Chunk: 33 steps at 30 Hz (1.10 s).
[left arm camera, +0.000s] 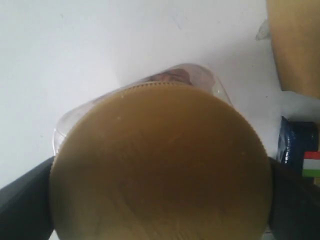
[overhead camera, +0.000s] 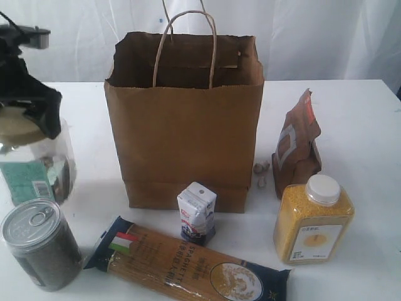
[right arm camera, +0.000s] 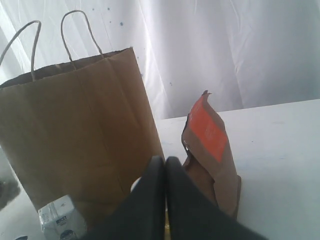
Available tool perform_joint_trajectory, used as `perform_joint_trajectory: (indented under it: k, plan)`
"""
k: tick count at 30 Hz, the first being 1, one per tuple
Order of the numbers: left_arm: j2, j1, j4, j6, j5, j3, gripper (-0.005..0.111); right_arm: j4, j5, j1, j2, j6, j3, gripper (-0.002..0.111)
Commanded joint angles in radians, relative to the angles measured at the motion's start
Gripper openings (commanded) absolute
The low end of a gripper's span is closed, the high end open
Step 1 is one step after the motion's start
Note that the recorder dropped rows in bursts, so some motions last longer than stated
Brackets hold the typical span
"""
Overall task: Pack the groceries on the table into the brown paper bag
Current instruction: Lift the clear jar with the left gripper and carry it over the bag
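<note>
The brown paper bag (overhead camera: 182,125) stands open at the table's (overhead camera: 363,125) middle. To its left is the clear jar (overhead camera: 34,160); its olive-gold lid (left arm camera: 160,165) fills the left wrist view. My left gripper (overhead camera: 37,116) sits over the lid, with a black finger (left arm camera: 22,207) on each side. In front lie the silver tin can (overhead camera: 41,241), spaghetti packet (overhead camera: 188,263) and white-purple carton (overhead camera: 197,213). The yellow-grain bottle (overhead camera: 313,219) and brown pouch (overhead camera: 297,147) stand to the right. My right gripper (right arm camera: 165,161) is shut and empty.
A few small beige bits (overhead camera: 261,172) lie by the bag's right base corner. A white curtain (overhead camera: 313,37) hangs behind the table. The bag's twisted handles (overhead camera: 185,44) stick up above its mouth.
</note>
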<state>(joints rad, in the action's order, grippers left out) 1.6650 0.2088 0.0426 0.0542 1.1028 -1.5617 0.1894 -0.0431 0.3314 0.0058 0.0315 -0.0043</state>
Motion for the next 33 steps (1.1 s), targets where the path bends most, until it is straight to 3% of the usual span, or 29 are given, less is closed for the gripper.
perform_joint_trajectory:
  k: [1, 5, 10, 16, 24, 29, 33]
  plan:
    - [-0.107, 0.002, -0.019, -0.001, 0.074, -0.149, 0.000, -0.003, 0.005, -0.003, -0.006, -0.010, 0.004, 0.000]
    - [-0.175, 0.002, -0.095, -0.006, 0.071, -0.252, 0.000, -0.003, 0.002, -0.003, -0.006, -0.010, 0.004, 0.000]
    - [-0.208, 0.002, -0.361, 0.000, 0.067, -0.436, 0.000, -0.003, 0.002, -0.003, -0.006, -0.010, 0.004, 0.000]
    - [-0.206, 0.006, -0.449, 0.021, 0.026, -0.545, 0.000, -0.003, 0.004, -0.003, -0.006, -0.010, 0.004, 0.000]
    - [-0.057, 0.228, -0.324, 0.030, 0.009, -0.681, 0.000, -0.003, 0.004, -0.003, -0.006, -0.010, 0.004, 0.000]
    - [0.005, 0.293, -0.257, 0.030, -0.023, -0.741, 0.000, -0.003, 0.004, -0.003, -0.006, -0.010, 0.004, 0.000]
    - [0.034, 0.305, -0.231, 0.030, -0.032, -0.794, 0.000, -0.003, 0.004, -0.003, -0.006, -0.010, 0.004, 0.000]
